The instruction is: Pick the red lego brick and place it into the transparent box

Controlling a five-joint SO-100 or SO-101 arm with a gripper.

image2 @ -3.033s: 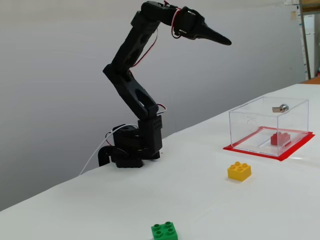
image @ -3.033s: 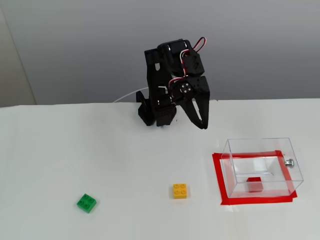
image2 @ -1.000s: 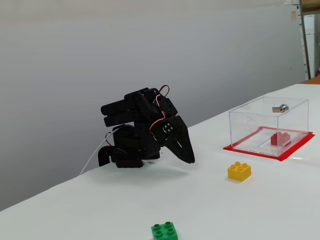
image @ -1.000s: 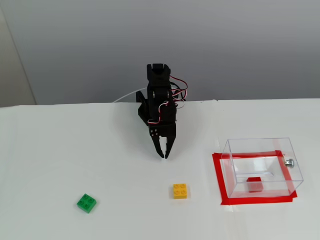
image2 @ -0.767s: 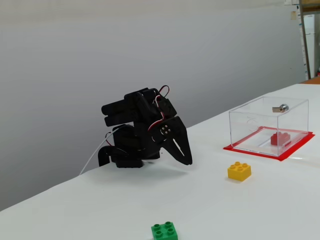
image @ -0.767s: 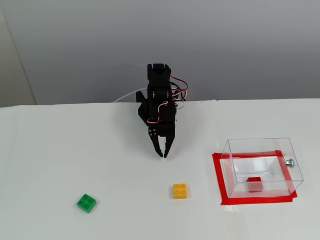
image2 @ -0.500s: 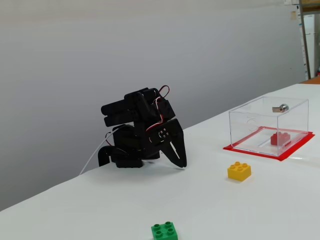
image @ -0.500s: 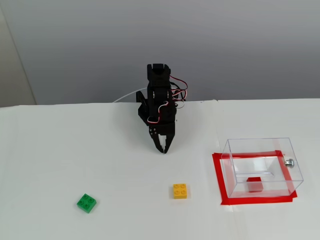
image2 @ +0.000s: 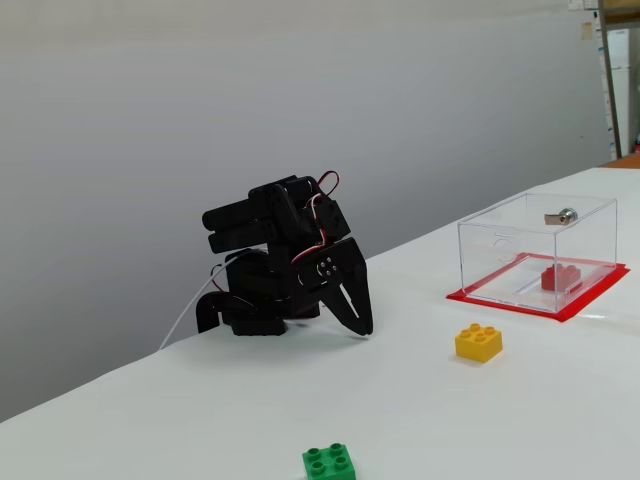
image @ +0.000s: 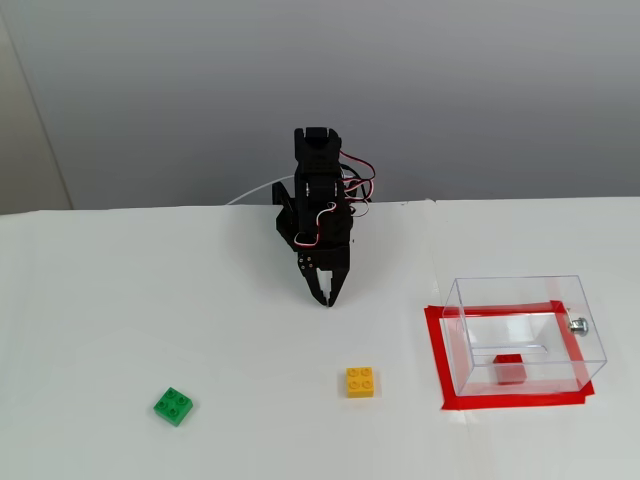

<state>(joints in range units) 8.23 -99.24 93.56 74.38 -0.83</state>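
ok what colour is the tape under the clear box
Red tape, clearest in the fixed view from above.

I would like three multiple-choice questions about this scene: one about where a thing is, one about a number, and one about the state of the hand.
1. Where is the red lego brick?
A. On the open table beside the green brick
B. Inside the transparent box
C. Between the fingers of the hand

2. How many bricks lie on the table outside the box?
A. One
B. Two
C. Three

3. What is the state of the hand?
A. Shut and empty, folded low near the arm's base
B. Shut on the yellow brick
C. Wide open above the box

Answers:
1. B: both fixed views show the red brick on the box floor, behind the clear walls.
2. B: only the green brick and the yellow brick lie outside.
3. A: the fingertips meet with nothing between them, tips close to the table, far from every brick.
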